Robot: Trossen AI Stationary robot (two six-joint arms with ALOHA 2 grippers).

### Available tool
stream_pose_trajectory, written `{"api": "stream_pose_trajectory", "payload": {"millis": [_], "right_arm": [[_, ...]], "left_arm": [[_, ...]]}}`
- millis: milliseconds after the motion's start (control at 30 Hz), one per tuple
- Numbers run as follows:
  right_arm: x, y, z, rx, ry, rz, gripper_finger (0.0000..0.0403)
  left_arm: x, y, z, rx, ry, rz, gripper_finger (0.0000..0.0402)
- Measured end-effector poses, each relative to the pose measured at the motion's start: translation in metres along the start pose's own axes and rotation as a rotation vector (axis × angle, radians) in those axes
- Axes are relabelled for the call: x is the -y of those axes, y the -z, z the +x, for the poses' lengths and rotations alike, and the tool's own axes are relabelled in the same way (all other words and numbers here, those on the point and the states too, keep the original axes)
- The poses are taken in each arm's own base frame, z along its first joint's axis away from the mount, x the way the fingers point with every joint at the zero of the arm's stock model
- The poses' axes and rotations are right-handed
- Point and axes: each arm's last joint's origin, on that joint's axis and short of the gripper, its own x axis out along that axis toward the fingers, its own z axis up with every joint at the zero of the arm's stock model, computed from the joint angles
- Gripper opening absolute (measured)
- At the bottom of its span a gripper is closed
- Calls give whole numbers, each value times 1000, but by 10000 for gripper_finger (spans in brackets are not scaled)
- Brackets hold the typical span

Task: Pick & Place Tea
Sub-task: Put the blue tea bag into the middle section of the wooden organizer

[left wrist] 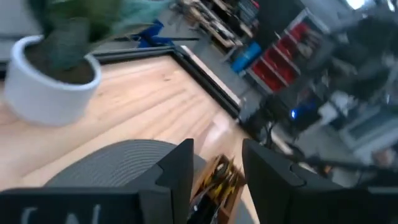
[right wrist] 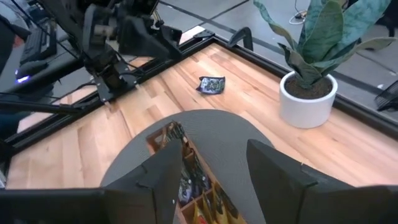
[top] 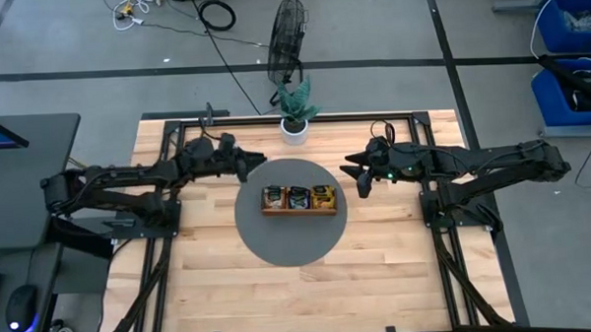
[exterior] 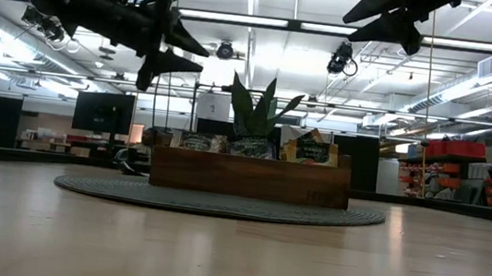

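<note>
Tray [top: 299, 210] on mat [top: 278, 241]; plant [top: 295, 109] behind.

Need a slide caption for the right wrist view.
Right gripper, jaws open, above wooden tray; one dark sachet lies on the table near the potted plant.

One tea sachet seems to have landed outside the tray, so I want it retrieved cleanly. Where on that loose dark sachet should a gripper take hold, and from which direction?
The loose dark sachet lies flat on the bare wood, apart from the mat and the plant pot. Probably best to come straight down and pinch across two opposite edges, since nothing crowds it.
</note>
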Motion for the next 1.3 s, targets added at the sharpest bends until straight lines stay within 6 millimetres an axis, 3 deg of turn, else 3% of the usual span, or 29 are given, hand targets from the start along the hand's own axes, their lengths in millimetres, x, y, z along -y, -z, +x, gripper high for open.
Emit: {"api": "stream_pose_trajectory", "payload": {"millis": [233, 467, 900, 1300], "right_arm": [[5, 2, 1, -30, 30, -70, 188], [9, 3, 2, -56, 58, -109, 187], [11, 5, 2, -77, 64, -183, 188], [11, 6, 2, -83, 68, -181, 187]], "left_arm": [[-25, -10, -5, 28, -133, -321, 129], [-61, 1, -18, -69, -451, -602, 130], [-93, 3, -40, -60, -757, -698, 120], [-111, 8, -49, -112, -890, -682, 115]]}}
